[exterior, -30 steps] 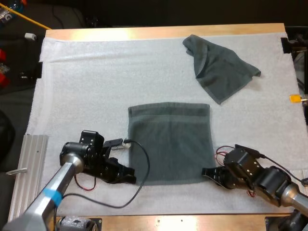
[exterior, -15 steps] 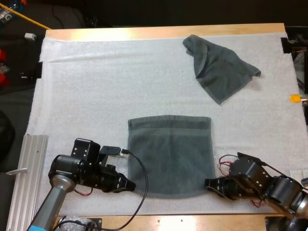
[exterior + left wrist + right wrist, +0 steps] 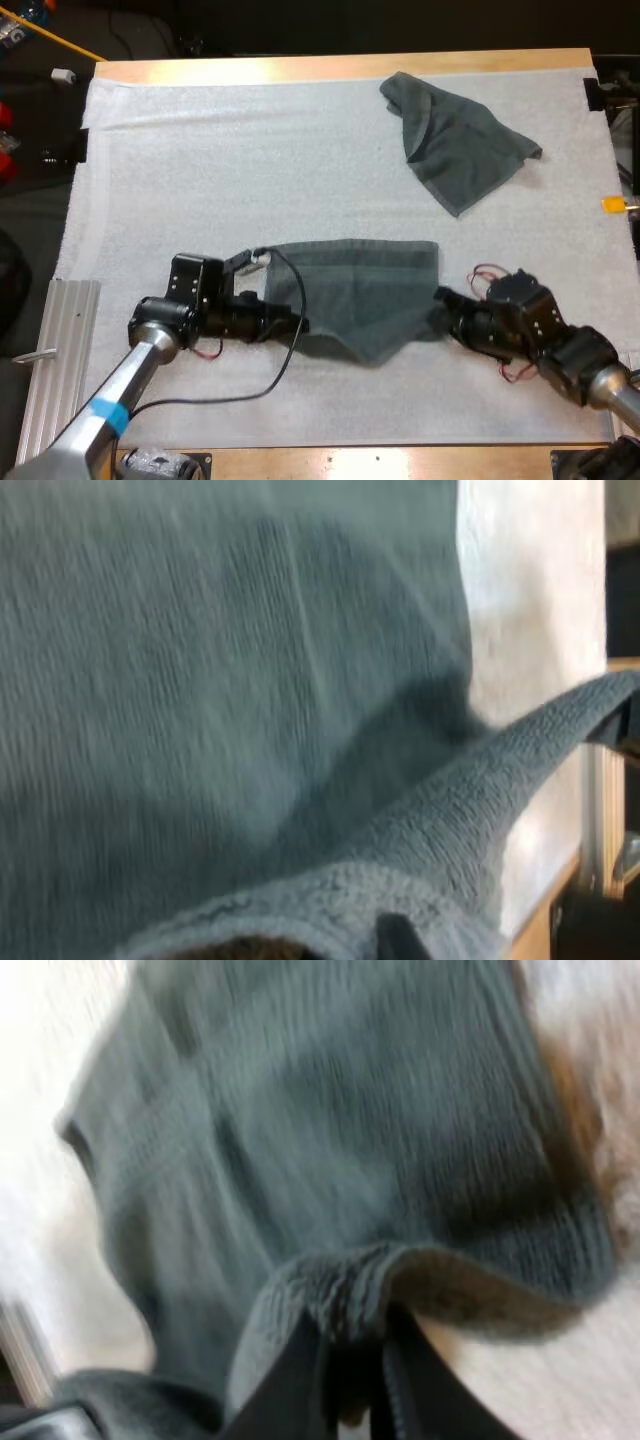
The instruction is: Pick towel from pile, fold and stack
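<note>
Nearest to me, the left claw (image 3: 293, 322) is closed on the near left corner of the towel (image 3: 365, 290), and the right claw (image 3: 441, 312) is closed on its near right corner. In the right wrist view the two black fingers (image 3: 288, 1400) pinch a rolled lip of the hem between them. In the left wrist view the hem lies bunched over that claw, with the cloth running away from it. Both corners are raised off the mat (image 3: 200, 170), and the near edge sags between them into a point that touches or nearly touches the mat; I cannot tell which. The towel's far edge lies flat, its band showing, square to the worktop (image 3: 330, 68). Assessment: the step in hand is the first fold, near edge to far edge, roughly half carried; stacking is not yet done. The towel is light, soft terry with no stiffness. It droops wherever it is unsupported and is likely to drag on the mat's nap, so the slack middle may tuck under crookedly unless the corners are held apart and taut. The hem corners are the right hold, being thicker and less likely to slip than a single layer mid-edge. Farther off, toward the far right of the mat, the crumpled towel (image 3: 460, 140) lies well apart from both claws, one part doubled over itself. It would best be taken at an exposed corner.
</note>
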Robot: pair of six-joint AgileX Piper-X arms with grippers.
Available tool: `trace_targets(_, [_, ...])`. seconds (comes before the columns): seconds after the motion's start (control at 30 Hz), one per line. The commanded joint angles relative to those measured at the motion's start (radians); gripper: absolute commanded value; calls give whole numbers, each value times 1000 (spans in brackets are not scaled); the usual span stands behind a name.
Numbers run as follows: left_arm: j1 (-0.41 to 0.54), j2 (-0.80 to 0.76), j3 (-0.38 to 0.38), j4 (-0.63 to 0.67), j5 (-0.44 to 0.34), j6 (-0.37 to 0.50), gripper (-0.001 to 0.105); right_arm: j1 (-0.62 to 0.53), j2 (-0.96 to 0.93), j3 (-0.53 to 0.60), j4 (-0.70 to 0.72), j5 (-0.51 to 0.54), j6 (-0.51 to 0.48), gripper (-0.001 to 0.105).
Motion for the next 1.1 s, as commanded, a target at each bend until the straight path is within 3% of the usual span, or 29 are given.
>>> trace_targets(0.0, [0, 16, -4, -75, 14, -43, 0, -29, 20, -9, -42, -28, 12, 0])
trace_targets(0.17, [1, 96, -4, -275, 9, -158, 0, -120, 121, -9, -167, -100, 81, 0])
trace_targets(0.33, [52, 138, -4, -393, 3, -224, 0, -140, 183, -9, -244, -115, 120, 0])
trace_targets(0.57, [160, 146, -4, -411, -13, -233, 0, -140, 240, -9, -343, -79, 186, 0])
trace_targets(0.77, [165, 200, -4, -442, -18, -233, 0, -140, 240, -12, -358, 18, 269, 0])
trace_targets(1.07, [166, 214, -4, -487, -25, -233, 0, -140, 240, -12, -358, 25, 270, 0])
